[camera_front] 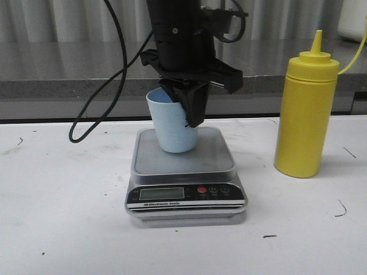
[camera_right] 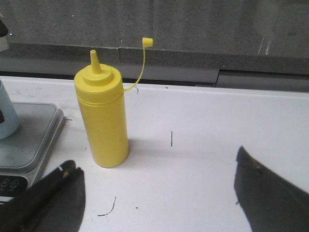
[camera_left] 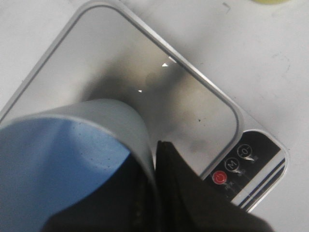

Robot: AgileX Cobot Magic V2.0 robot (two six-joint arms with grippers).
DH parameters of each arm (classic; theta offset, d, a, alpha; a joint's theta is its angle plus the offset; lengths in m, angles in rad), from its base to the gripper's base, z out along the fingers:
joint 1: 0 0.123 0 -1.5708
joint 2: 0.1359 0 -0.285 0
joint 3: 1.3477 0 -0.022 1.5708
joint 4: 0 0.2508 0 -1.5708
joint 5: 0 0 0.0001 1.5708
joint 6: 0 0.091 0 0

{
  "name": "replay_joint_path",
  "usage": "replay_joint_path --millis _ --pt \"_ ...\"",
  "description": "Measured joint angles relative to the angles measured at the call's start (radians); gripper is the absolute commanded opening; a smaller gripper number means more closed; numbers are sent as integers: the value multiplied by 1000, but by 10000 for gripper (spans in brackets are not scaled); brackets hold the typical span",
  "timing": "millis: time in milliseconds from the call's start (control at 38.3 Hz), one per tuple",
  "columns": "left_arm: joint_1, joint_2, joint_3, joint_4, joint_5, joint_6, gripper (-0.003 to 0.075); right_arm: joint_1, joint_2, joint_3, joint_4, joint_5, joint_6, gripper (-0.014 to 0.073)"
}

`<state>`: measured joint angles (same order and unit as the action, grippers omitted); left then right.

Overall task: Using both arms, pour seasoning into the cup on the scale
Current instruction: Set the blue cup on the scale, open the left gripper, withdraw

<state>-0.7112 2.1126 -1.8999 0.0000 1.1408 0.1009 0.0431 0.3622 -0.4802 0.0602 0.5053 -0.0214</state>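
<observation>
The pale blue cup (camera_front: 172, 123) stands on the grey platform of the silver scale (camera_front: 221, 154), leaning slightly. My left gripper (camera_front: 192, 112) comes down from above and is shut on the cup's rim, one finger inside and one outside; the left wrist view shows the cup (camera_left: 72, 154), the outer finger (camera_left: 193, 198) and the scale (camera_left: 145, 72). The yellow seasoning bottle (camera_front: 304, 109) stands upright on the table to the right of the scale, its nozzle cap off and hanging on its tether. My right gripper (camera_right: 154, 193) is open and empty, a short way in front of the bottle (camera_right: 102, 121).
The scale's display and its red and dark buttons (camera_front: 212, 190) face the front. A grey ledge (camera_front: 57, 86) runs along the back of the white table. A black cable (camera_front: 97, 109) hangs down at the left, behind the scale. Small black marks dot the tabletop.
</observation>
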Motion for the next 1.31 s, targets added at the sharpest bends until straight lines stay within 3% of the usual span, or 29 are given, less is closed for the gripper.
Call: replay_joint_path --millis 209,287,366,496,627,888,966,1097,1305 --pt "0 4 -9 0 8 0 456 0 0 0 0 0 0 642" --pt "0 7 -31 0 32 0 514 0 0 0 0 0 0 642" --pt "0 8 -69 0 65 0 520 0 0 0 0 0 0 642" --pt "0 8 -150 0 88 0 483 0 0 0 0 0 0 642" --pt "0 -13 -186 0 90 0 387 0 0 0 0 0 0 642" --pt "4 -99 -188 0 109 0 47 0 0 0 0 0 0 642" --pt "16 -125 -188 0 110 0 -19 0 0 0 0 0 0 642" --pt "55 -175 -145 -5 110 -7 -20 0 0 0 0 0 0 642" --pt "163 -298 59 0 110 -22 -20 0 0 0 0 1 0 642"
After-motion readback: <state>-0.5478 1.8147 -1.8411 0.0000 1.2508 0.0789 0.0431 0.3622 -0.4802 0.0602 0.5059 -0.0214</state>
